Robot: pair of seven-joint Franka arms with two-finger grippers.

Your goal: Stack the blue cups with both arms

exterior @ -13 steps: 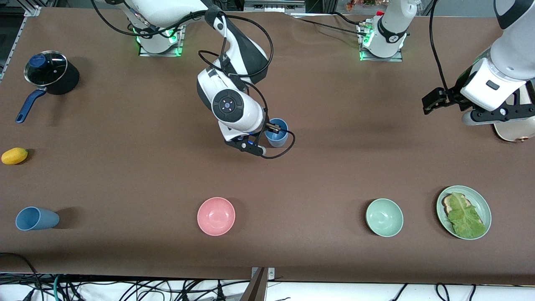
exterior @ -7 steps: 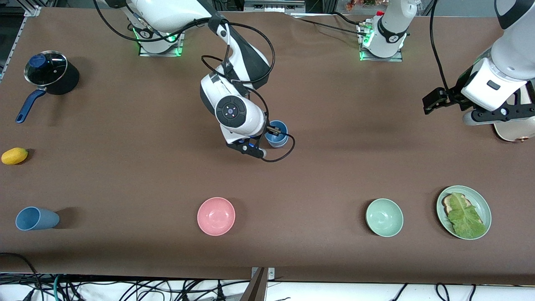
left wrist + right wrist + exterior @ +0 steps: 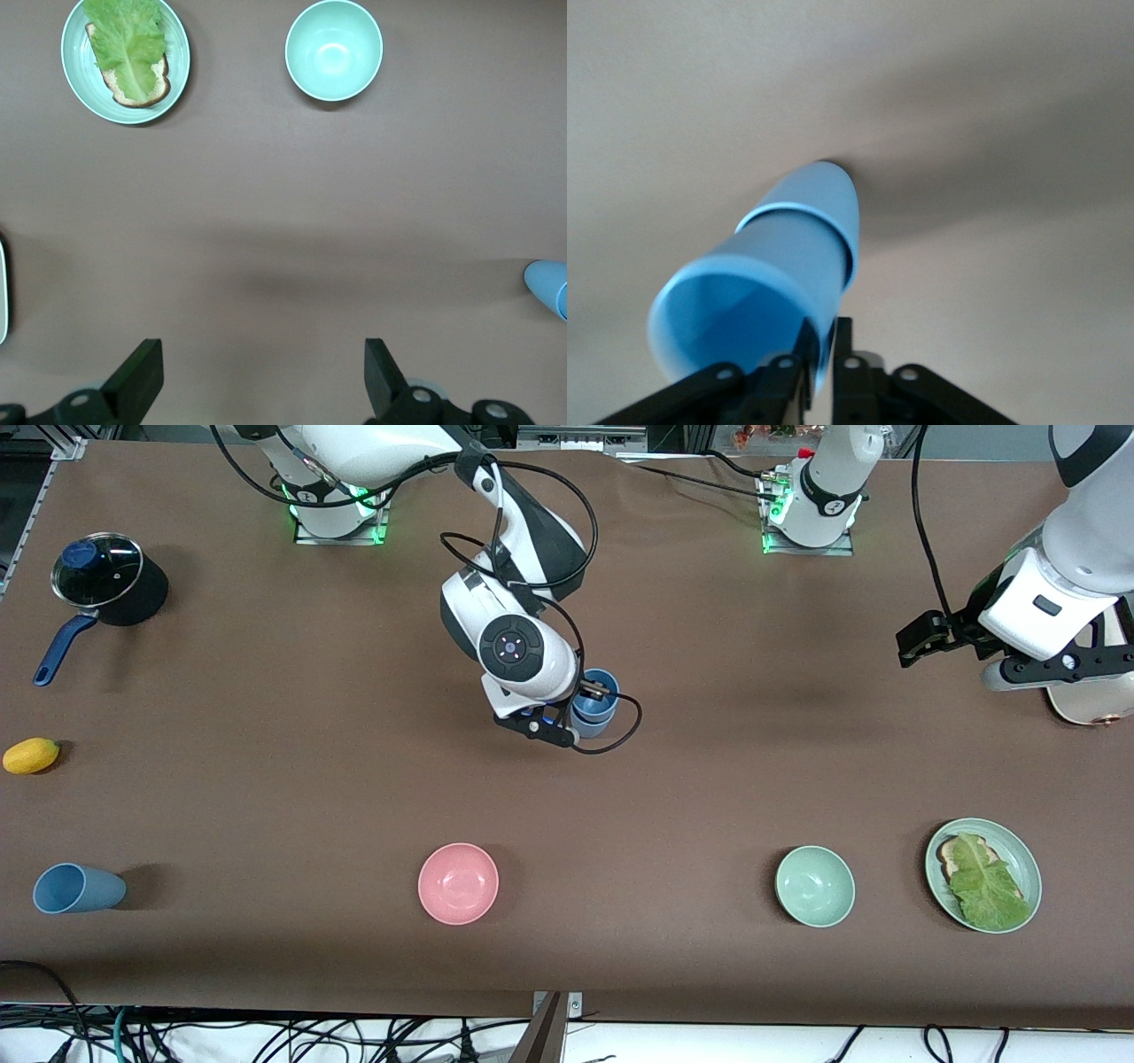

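This is a robotics lab bench dressed with kitchenware. Two white arms (image 3: 514,558) are bolted on metal base plates (image 3: 337,527) with green status lights to a long table under a brown cloth (image 3: 709,779). Loose cables (image 3: 266,1036) trail along the table's edge nearest the front camera. Staged props lie spread well apart: bowls (image 3: 458,883), a black pot (image 3: 111,580), a plate of toast and lettuce (image 3: 983,874).

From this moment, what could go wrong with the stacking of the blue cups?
1. The right tool pinches only the rim of the inner cup, which sits in the outer cup. If it lifts, the outer cup may come up too, then drop.
2. On release, the nested pair may tip; it looks tilted in the right wrist view.
3. The third cup lies on its side at the right arm's end, far from the waiting left tool, so it may roll when grasped.
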